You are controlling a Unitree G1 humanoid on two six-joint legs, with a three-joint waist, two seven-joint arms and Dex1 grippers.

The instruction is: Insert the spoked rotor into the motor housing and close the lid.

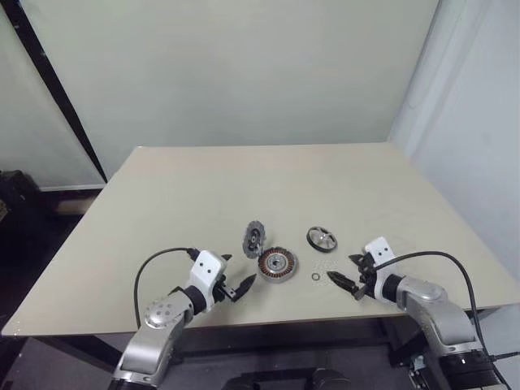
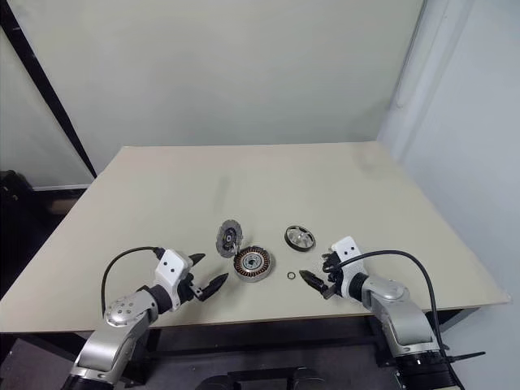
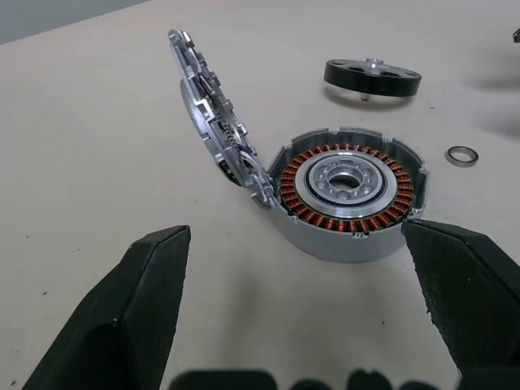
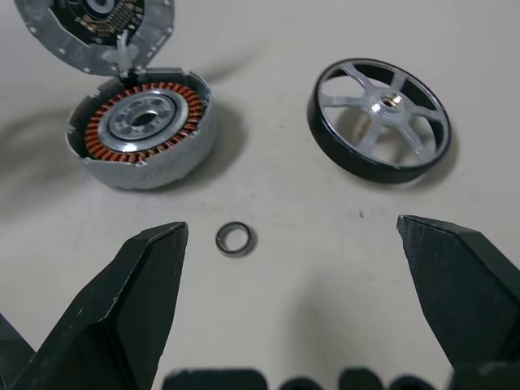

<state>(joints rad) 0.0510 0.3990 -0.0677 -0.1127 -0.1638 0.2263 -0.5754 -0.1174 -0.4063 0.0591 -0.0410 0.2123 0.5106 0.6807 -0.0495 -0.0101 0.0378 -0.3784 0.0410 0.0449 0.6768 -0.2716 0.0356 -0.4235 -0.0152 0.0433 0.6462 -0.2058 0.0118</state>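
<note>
Left eye view: beige table [image 1: 203,187] with the motor housing [image 1: 277,264] near its front edge, the lid [image 1: 253,239] standing up from the housing's rim at about 10 o'clock, the rotor [image 1: 322,238] lying apart at about 2 o'clock of the housing, and a small washer [image 1: 315,277] between housing and right gripper [image 1: 351,279]; the left gripper [image 1: 233,276] hovers at about 8 o'clock of the housing, the right at about 4 o'clock, both with fingers spread and empty. Left wrist view: the housing's copper windings ring a silver hub inside a thin grey wall; the lid is tilted open on its hinge side, its notched edge showing, and the rotor rests flat beyond. Right wrist view: the rotor's black rim encloses pale spokes and a central hub with a short pin; the washer lies just in front of the spread black fingers [image 4: 122,309]. By appearance the rotor is rigid metal, fairly light, smooth on the rim and likely slippery; a hold across the outer rim looks safest, sparing the spokes. The lid looks thin and stiff, best pushed at its free edge, away from the fine wires near its hinge.
</note>
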